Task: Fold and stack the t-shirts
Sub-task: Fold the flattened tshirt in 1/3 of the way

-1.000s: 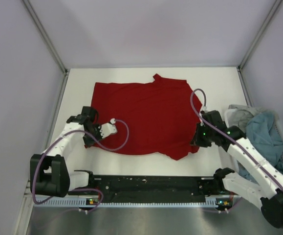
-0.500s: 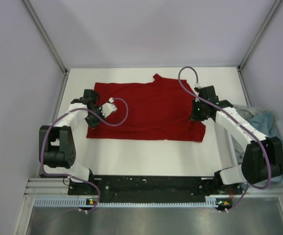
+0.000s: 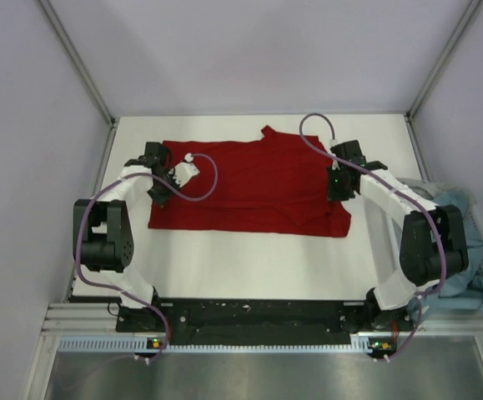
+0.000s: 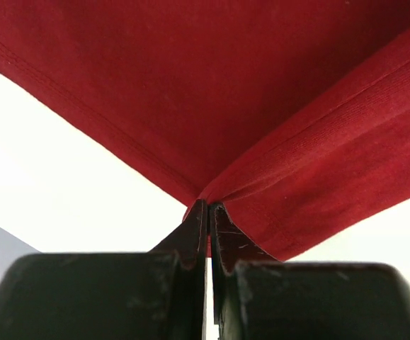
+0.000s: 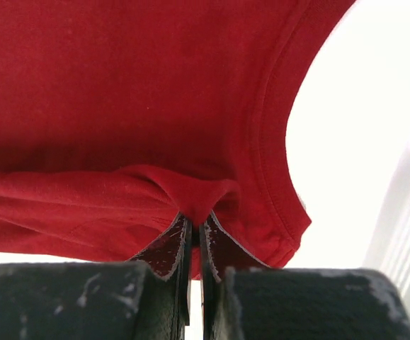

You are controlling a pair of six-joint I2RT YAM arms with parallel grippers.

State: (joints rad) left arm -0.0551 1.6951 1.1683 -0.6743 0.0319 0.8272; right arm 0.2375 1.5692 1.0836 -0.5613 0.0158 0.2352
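Now the deep red cloth t-shirt (image 3: 249, 187) lies doubled over on the white table (image 3: 249, 267).
Left gripper (image 4: 208, 209) clenched on its left edge, right gripper (image 5: 194, 221) on its right edge.

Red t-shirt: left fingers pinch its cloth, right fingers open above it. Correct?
Not quite. The right fingers are not open: they are shut on the red t-shirt, with a fold of its cloth pinched between them. The right wrist view shows it. The left fingers pinch its cloth, as you said.
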